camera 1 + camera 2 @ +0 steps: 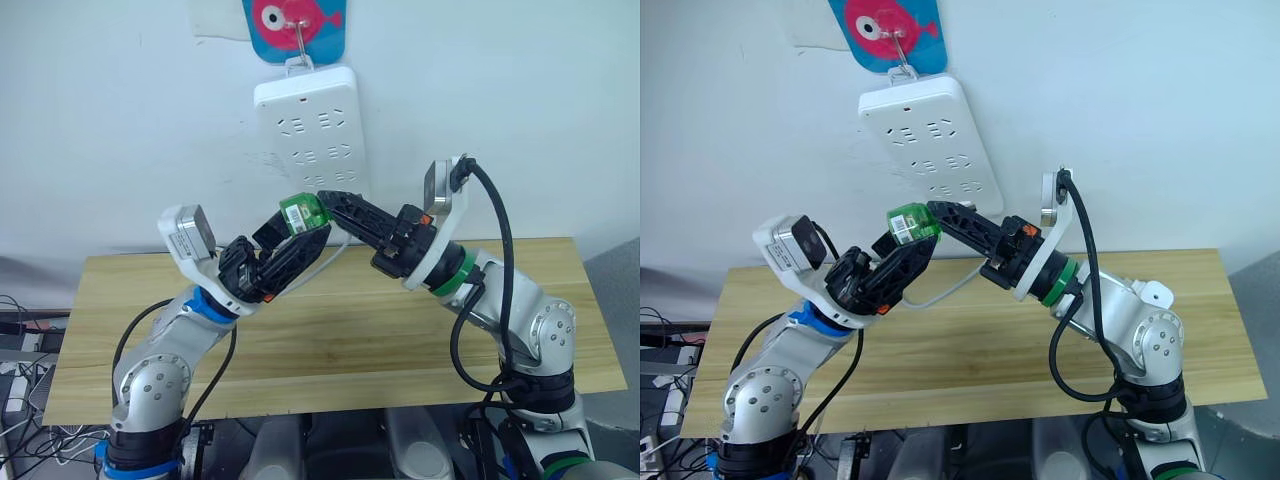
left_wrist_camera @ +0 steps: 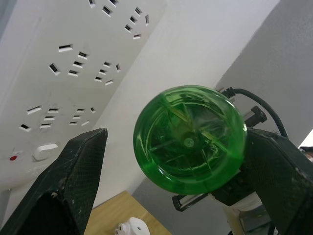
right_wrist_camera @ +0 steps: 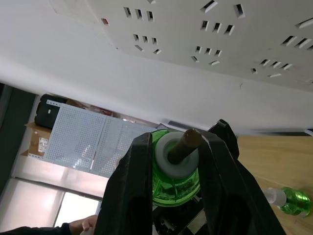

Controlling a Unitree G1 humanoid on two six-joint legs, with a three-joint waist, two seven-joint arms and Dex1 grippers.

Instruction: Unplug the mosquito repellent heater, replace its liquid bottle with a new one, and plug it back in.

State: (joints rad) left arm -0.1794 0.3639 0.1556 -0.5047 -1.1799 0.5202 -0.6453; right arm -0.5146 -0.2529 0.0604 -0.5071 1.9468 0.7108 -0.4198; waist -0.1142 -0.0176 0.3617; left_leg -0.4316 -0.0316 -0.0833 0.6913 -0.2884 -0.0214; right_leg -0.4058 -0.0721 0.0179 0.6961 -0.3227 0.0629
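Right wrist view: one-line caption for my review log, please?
Right tool grips a green bottle at its white neck, below the wall power strip; a second bottle stands on the table.

A lab or workshop: bare wooden bench, wall-hung power strip, pegboard panel.

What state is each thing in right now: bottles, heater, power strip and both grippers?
Green bottle: held in the air, wick end showing.
Right gripper: fingers shut on the green bottle.
Left gripper: fingers open around the bottle's base.
Heater: unplugged, on the table.
Second bottle: standing on the table.
Power strip: hanging, sockets empty.
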